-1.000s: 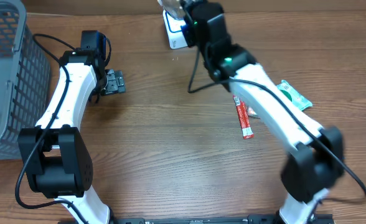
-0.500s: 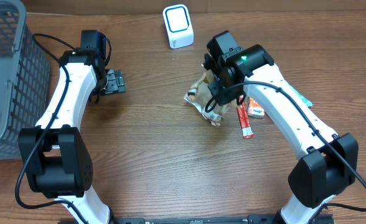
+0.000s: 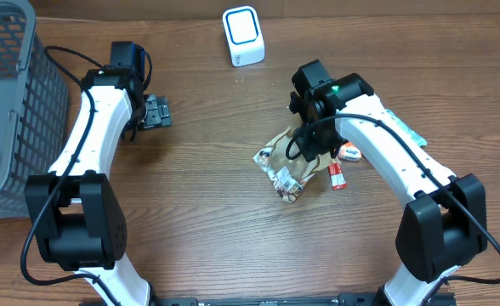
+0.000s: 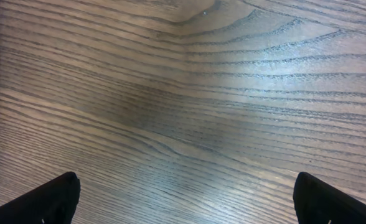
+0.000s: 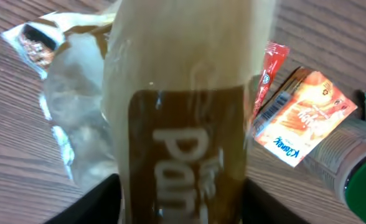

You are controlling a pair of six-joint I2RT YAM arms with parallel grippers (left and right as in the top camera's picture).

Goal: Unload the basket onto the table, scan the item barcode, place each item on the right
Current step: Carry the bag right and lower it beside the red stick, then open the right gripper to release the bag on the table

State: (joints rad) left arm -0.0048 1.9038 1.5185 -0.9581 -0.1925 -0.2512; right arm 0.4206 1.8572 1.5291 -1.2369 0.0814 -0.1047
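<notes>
A brown and clear snack packet (image 3: 280, 166) is still up between my right gripper's jaws, above the wooden table, right of centre. In the right wrist view the packet (image 5: 183, 124) fills the middle, with white lettering on its brown face. My right gripper (image 3: 312, 140) is at the packet's right end, open. Its jaws (image 5: 183, 202) stand on either side of the packet, spread about as wide as it is. The white barcode scanner (image 3: 243, 36) stands at the back edge, well away from the packet. My left gripper (image 3: 155, 111) is open over bare wood at the left, its fingertips (image 4: 46, 202) far apart.
A grey mesh basket (image 3: 12, 102) fills the far left. A red sachet (image 3: 337, 174), an orange packet (image 3: 349, 152) and a green-capped item (image 3: 403, 132) lie under and right of my right arm. In the right wrist view the orange packet (image 5: 304, 115) shows a barcode.
My right arm carried the snack packet from beside the scanner down towards the table. Its jaws have spread apart around the packet. The left arm has stayed still.
</notes>
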